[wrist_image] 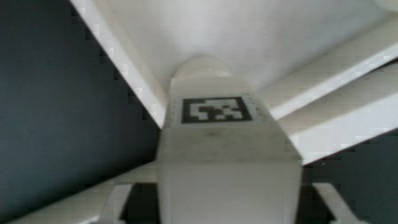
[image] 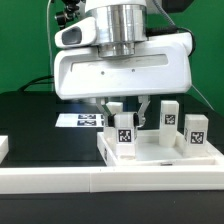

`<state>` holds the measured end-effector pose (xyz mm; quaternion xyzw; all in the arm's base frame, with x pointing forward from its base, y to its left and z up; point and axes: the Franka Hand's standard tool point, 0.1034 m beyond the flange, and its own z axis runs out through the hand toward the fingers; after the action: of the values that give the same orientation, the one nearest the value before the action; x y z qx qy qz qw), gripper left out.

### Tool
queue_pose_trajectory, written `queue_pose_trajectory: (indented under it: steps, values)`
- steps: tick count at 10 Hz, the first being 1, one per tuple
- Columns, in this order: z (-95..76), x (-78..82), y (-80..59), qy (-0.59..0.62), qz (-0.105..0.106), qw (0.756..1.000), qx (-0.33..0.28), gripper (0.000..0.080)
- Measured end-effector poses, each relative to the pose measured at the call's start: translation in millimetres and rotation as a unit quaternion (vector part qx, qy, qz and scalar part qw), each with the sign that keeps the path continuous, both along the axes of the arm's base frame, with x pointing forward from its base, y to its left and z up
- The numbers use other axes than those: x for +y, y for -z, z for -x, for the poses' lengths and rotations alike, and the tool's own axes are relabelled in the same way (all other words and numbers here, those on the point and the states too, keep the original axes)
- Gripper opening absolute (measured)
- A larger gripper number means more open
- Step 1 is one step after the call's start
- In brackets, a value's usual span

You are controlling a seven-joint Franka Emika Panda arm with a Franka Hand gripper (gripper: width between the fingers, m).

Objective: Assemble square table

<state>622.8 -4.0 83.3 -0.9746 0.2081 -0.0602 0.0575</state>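
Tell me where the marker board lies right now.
In the exterior view, the marker board lies flat on the dark table, left of centre, behind the square tabletop and just left of the pincer.

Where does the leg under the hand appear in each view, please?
Exterior view: the leg stands upright on the tabletop, just below the hand.
Wrist view: it fills the centre and lower middle.
Shared landmark: the black-and-white tag on the leg.
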Motion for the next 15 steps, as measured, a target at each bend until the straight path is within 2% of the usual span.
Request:
queue_pose_trajectory:
  steps: [3, 6, 8, 11, 12, 13, 14, 15]
  values:
    - [-0.4, -2.4, 0.2, 0.155, -0.019, 0.988, 0.009, 0.0290]
    - [1.8, -3.4, 1.0, 0.316, -0.035, 0.948, 0.023, 0.0290]
    - [3.4, -2.6, 1.0, 0.377, -0.043, 0.925, 0.033, 0.0290]
    - [4.1, -4.1, 1.4, 0.421, -0.057, 0.904, 0.040, 0.0290]
    - [4.1, -2.6, 1.8, 0.420, -0.057, 0.905, 0.040, 0.0387]
    - [4.2, -2.1, 2.1, 0.407, -0.055, 0.911, 0.039, 0.0387]
    - [4.3, -1.6, 2.3, 0.391, -0.053, 0.918, 0.038, 0.0560]
    - [4.4, 1.2, 2.4, 0.371, -0.050, 0.926, 0.037, 0.0560]
